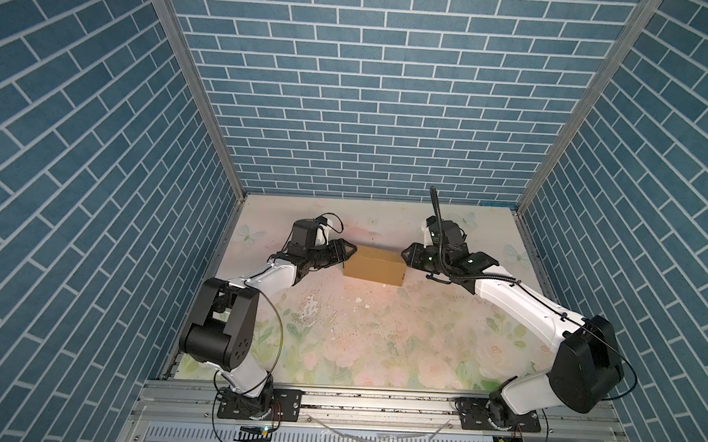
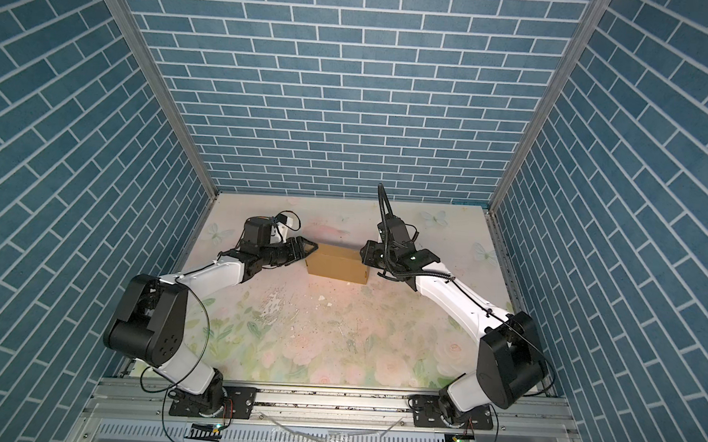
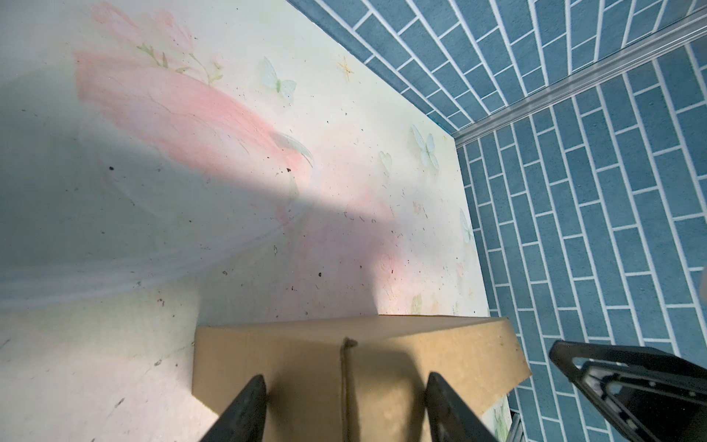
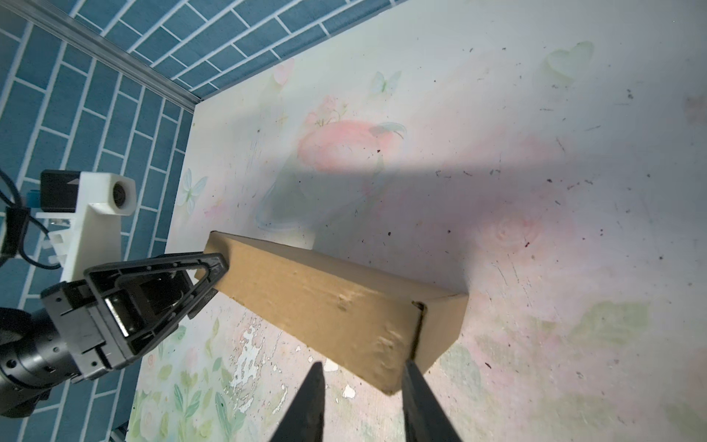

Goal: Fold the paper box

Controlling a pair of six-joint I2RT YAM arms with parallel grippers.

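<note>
Fingers [image 3: 245, 413] of the left gripper [image 1: 353, 251] stood well apart at one end of the paper box [image 1: 377, 267], holding nothing. The right gripper's [image 1: 403, 256] fingers [image 4: 311, 405] were parted more narrowly around the near corner of the opposite end, one seemingly against it, with no grip. The box lay closed on the table [image 1: 359, 334], towards its far middle. Uneven pressure from the two ends could have skidded or twisted so light a box. A fingertip could also have snagged the end seam and sprung a flap.

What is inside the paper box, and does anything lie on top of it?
Nothing lies on top of the paper box. It is folded shut, so its inside is hidden.
</note>
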